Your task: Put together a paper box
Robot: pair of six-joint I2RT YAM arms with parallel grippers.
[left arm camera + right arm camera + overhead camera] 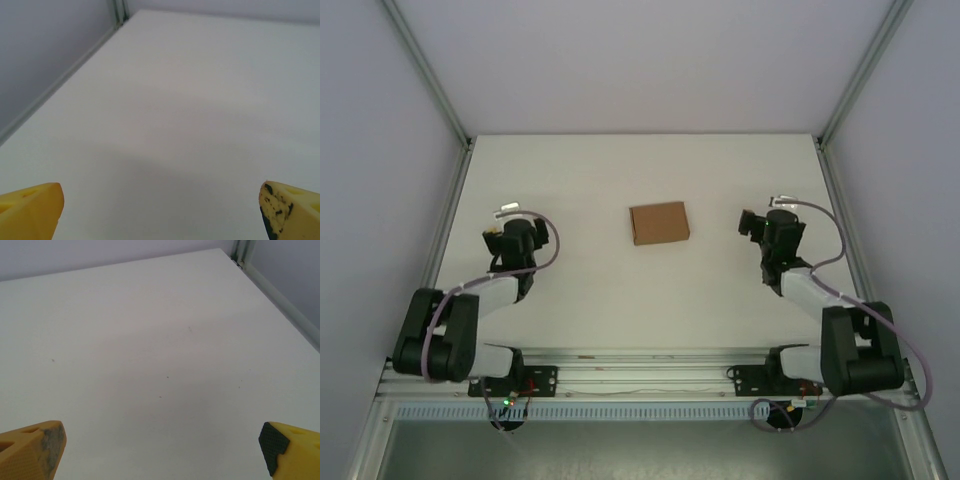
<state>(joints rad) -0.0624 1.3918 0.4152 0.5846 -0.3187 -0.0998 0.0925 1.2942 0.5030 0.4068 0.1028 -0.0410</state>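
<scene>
White table (580, 300) carries the paper box (659, 222) at its middle, well apart from both arms; left pincer (161, 212) and right pincer (161, 450) stand wide apart, empty. A one-sided nudge could skid the light box away

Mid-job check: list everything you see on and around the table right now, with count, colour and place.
box: one, brown, middle of the table, between the two arms and apart from both
table: one, white, under everything
posts: two, grey metal, rising from the far corners
rail: one, silver, along the near edge, carrying both arm bases
arms: two, black and grey, at the near left and near right
left gripper: one, yellow, open, over bare table left of the box
right gripper: one, yellow, open, over bare table right of the box
</scene>
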